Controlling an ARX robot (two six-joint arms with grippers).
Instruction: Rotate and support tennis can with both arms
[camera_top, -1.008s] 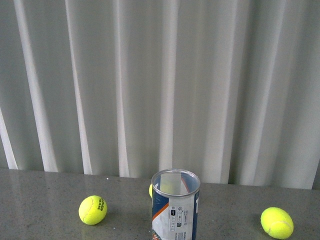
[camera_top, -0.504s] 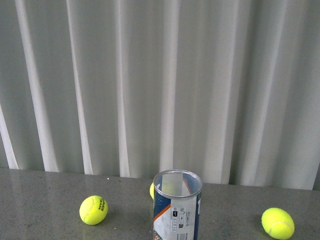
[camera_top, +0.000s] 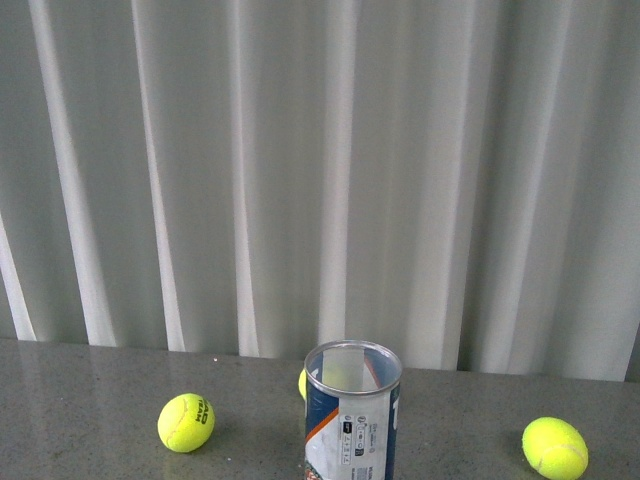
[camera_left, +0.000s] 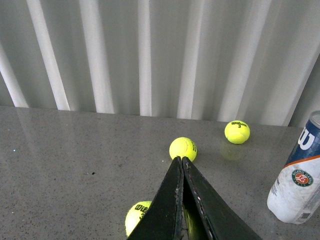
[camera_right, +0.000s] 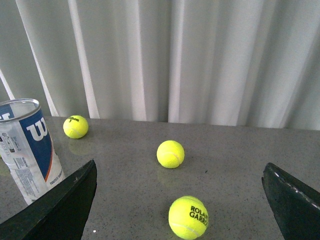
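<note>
The tennis can (camera_top: 352, 415) stands upright on the grey table, open silver rim on top, white and navy label with an orange stripe. It also shows in the left wrist view (camera_left: 299, 177) with its round emblem, and in the right wrist view (camera_right: 29, 146) with the "W" logo. My left gripper (camera_left: 181, 162) is shut and empty, its tips just short of a yellow ball (camera_left: 183, 149), well apart from the can. My right gripper (camera_right: 180, 172) is open wide; one finger (camera_right: 65, 202) lies near the can's base. Neither arm shows in the front view.
Yellow tennis balls lie around: one left of the can (camera_top: 186, 421), one right (camera_top: 555, 446), one behind it (camera_top: 303, 382). The right wrist view shows three balls (camera_right: 188, 217) (camera_right: 170, 153) (camera_right: 75, 126). A white curtain (camera_top: 320, 170) closes the back.
The front view has shifted very slightly; the can and balls stay in place. No arm enters the front view.
</note>
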